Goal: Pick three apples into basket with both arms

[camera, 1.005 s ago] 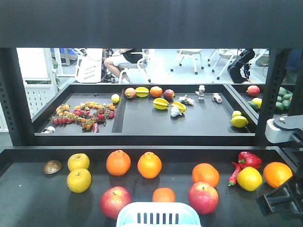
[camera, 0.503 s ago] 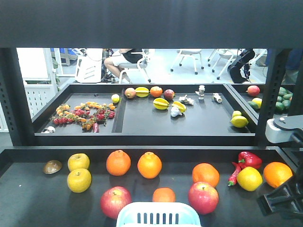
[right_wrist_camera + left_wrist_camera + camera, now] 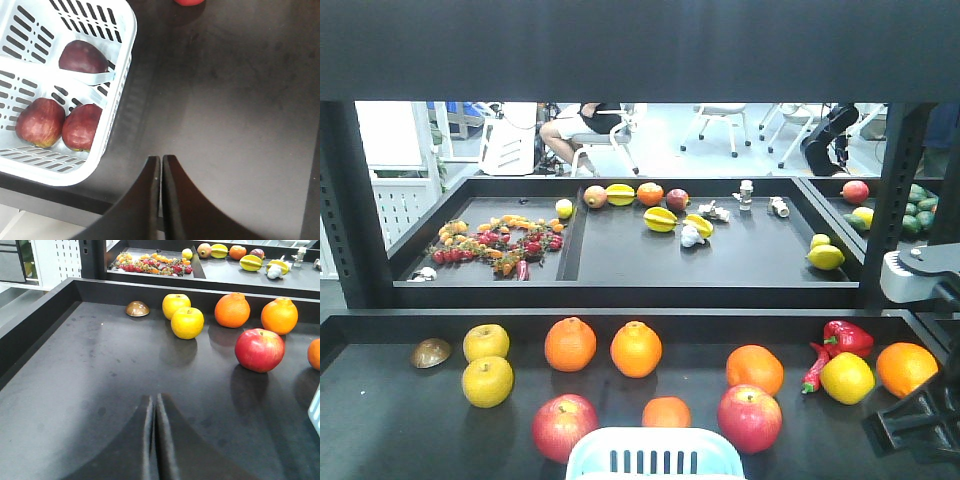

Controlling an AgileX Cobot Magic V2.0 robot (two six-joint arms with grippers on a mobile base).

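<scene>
Resting low over bare shelf, both claws are seen pressed narrow, fingers together and nothing held: the right gripper (image 3: 160,165) beside the basket (image 3: 117,90), the left gripper (image 3: 153,405) over the dark tray floor (image 3: 75,370). Three dark red apples (image 3: 62,125) are counted inside the basket, two side by side and one under the hoop handle (image 3: 75,75), so the required number appears to be met. What remains is judged to be a clean retreat: each arm should be lifted straight and drawn back without the basket wall being brushed. Farther out, two red apples (image 3: 563,426) are left on the shelf flanking the basket rim (image 3: 655,440), with oranges (image 3: 636,349) and yellow apples (image 3: 487,380) behind; none of these need be touched. Beyond, a second tray (image 3: 740,255) of mixed fruit is visible.
</scene>
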